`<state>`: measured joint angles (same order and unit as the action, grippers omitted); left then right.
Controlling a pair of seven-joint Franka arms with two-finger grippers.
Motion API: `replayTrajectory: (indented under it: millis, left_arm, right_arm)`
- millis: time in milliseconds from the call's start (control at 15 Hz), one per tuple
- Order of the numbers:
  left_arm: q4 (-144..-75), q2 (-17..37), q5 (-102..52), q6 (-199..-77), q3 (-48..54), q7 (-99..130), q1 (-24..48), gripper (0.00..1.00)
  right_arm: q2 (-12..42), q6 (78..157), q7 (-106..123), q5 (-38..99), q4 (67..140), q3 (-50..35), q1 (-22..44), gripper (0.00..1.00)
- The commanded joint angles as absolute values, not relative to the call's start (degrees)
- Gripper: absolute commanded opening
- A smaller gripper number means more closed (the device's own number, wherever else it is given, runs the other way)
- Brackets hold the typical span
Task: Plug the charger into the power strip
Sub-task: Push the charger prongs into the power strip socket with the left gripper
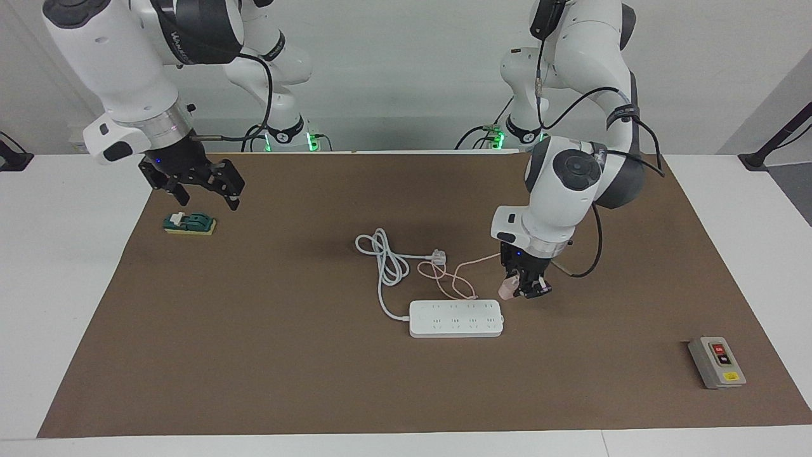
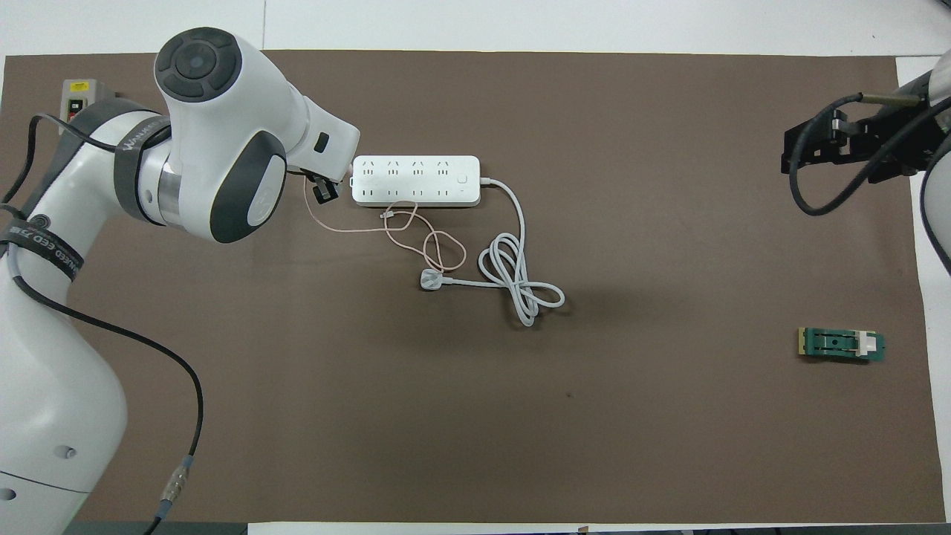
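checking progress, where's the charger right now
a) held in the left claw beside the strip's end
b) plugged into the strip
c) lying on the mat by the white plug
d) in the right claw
a: the left claw grips the charger just off the strip, not yet in a socket.
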<state>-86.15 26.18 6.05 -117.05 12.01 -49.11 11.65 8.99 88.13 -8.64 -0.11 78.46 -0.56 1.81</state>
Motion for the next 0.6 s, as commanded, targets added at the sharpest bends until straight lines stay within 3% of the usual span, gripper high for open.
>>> replayTrajectory:
  millis: [0,334,535]
  left_arm:
    - [-91.6,24.8,7.6,-124.3,11.4,-55.1,12.1,0.00]
    - [-93.7,24.9,7.7,-127.2,11.3,-57.3,12.9,0.00]
    - [-94.1,25.0,7.8,-127.5,11.3,-57.3,12.9,0.00]
  right_arm:
    - [2.4,89.5,-3.6,-1.7,87.3,-1.1,0.6,1.00]
    - [-3.5,94.5,-3.6,-1.4,97.9,-1.1,0.2,1.00]
    - [-3.0,95.2,-2.2,-1.4,97.7,-1.3,-1.4,1.00]
